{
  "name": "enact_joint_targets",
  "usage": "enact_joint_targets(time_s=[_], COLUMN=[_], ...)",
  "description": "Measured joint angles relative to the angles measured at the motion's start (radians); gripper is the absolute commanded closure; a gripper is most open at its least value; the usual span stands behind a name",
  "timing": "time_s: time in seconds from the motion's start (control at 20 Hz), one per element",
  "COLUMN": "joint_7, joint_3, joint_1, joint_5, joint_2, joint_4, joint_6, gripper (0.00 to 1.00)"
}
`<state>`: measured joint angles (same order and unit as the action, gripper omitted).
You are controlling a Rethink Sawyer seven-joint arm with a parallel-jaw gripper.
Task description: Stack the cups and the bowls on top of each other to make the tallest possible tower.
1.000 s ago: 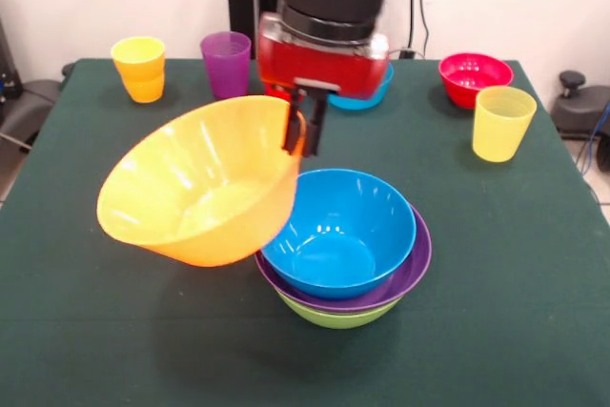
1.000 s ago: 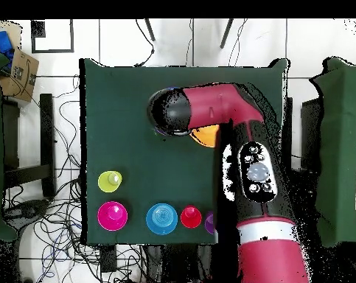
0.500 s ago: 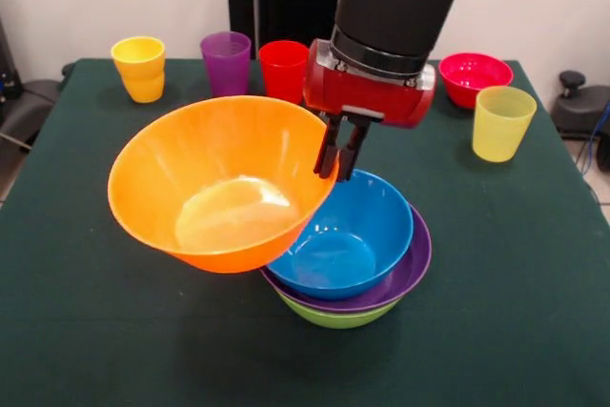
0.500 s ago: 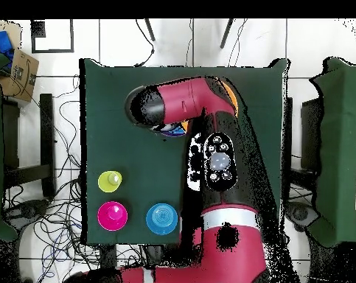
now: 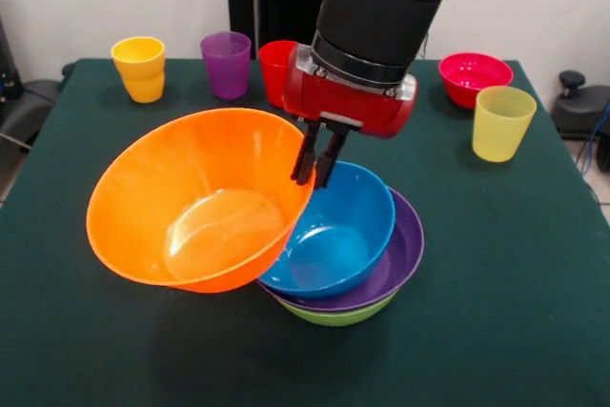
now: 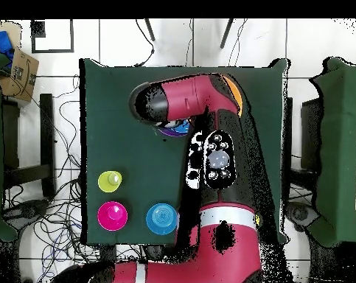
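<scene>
Tower: glossy blue plastic bowl [image 5: 334, 231] nested in a glossy purple plastic bowl [image 5: 400, 254], itself in a glossy green plastic bowl [image 5: 334, 314]; sits at table centre, slightly toward 5 o'clock in the front view.
Held piece: wide glossy orange plastic bowl [image 5: 195, 202], tilted, at 9 o'clock of the tower, its right rim over the blue bowl.
Gripper: black pincer [image 5: 316, 157] closed narrow on the orange bowl's rim.
Progress: three bowls nested; orange one apparently not yet seated.
Remaining: orange-yellow tumbler [image 5: 140, 68], translucent purple tumbler [image 5: 226, 63], red tumbler [image 5: 275, 66], pale yellow tumbler [image 5: 501, 122], small red-pink bowl [image 5: 475, 76], small translucent blue bowl [image 6: 161, 218], all near the 12 o'clock edge in the front view.
Surface: dark green cloth-covered table [image 5: 515, 331].
Room: pale wall behind; cables on a white floor around the table.
</scene>
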<state>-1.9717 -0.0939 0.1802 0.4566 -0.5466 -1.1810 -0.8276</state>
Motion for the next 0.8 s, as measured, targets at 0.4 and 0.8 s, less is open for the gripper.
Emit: enact_joint_targets(time_s=[0.4, 0.8], joint_7=[-0.003, -0.047], joint_3=[0.076, 0.161], joint_1=[-0.043, -0.157], joint_5=[-0.003, -0.067], joint_2=[-0.006, -0.069], joint_4=[-0.002, -0.058], joint_6=[0.0, -0.033], gripper=[1.0, 1.0])
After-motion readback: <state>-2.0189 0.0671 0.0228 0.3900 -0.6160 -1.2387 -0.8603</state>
